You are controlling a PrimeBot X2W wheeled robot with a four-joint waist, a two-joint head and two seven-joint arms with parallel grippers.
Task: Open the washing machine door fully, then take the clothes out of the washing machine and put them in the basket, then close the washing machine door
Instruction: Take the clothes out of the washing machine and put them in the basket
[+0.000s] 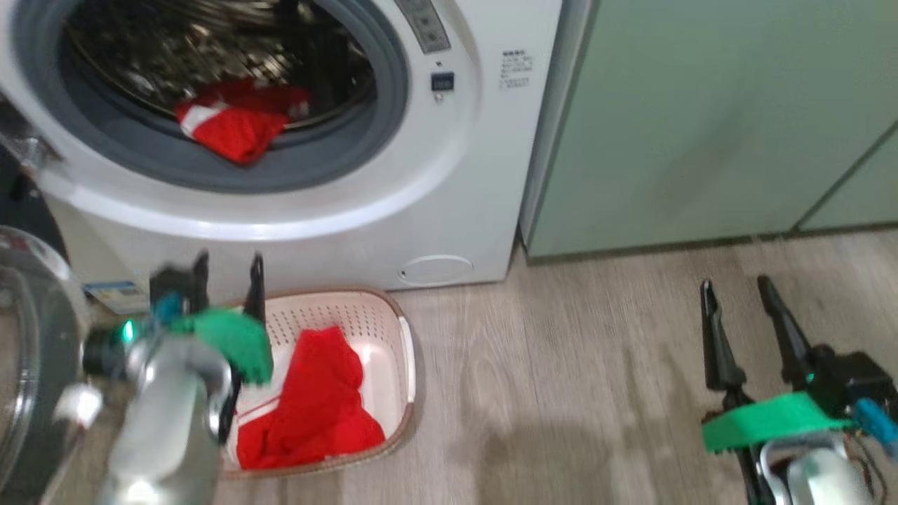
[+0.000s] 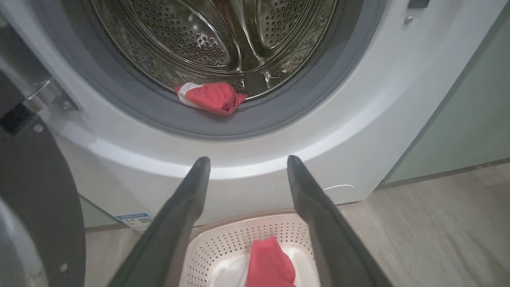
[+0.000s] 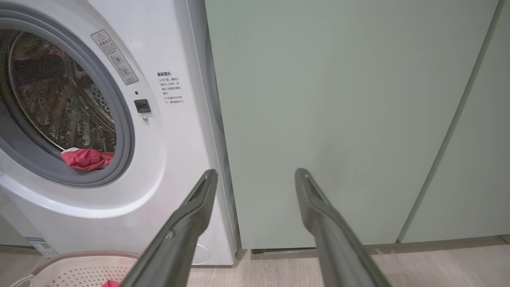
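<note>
Red fabric lies in two places. One heap of the clothes point(image 1: 316, 400) sits in the basket point(image 1: 401, 351), spread over its floor toward the near side. A second red piece point(image 1: 235, 126) with a white stripe rests at the bottom of the drum opening, draped onto the grey gasket point(image 1: 140, 151) of the washing machine point(image 1: 449, 189).

The washing machine door point(image 1: 31, 351) is swung open to my left. Its dark frame and clear bulging window show at the left edge of the head view. The basket stands on the wood-look floor point(image 1: 596, 365), close against the machine front, directly below the opening.

My left gripper point(image 1: 229, 259) hangs above the basket's left side with its fingers spread well apart and nothing between them. In the left wrist view the fingers point at the white front panel just under the gasket. The basket and its red heap show between them, lower down.

My right gripper point(image 1: 735, 284) is well off to the right, above bare floor, also spread wide and empty. In the right wrist view it faces the pale green cabinet point(image 3: 338, 119) that stands just beside the machine. The drum opening with the red piece is off to that view's left.

The head view is a little blurred around the left arm.
</note>
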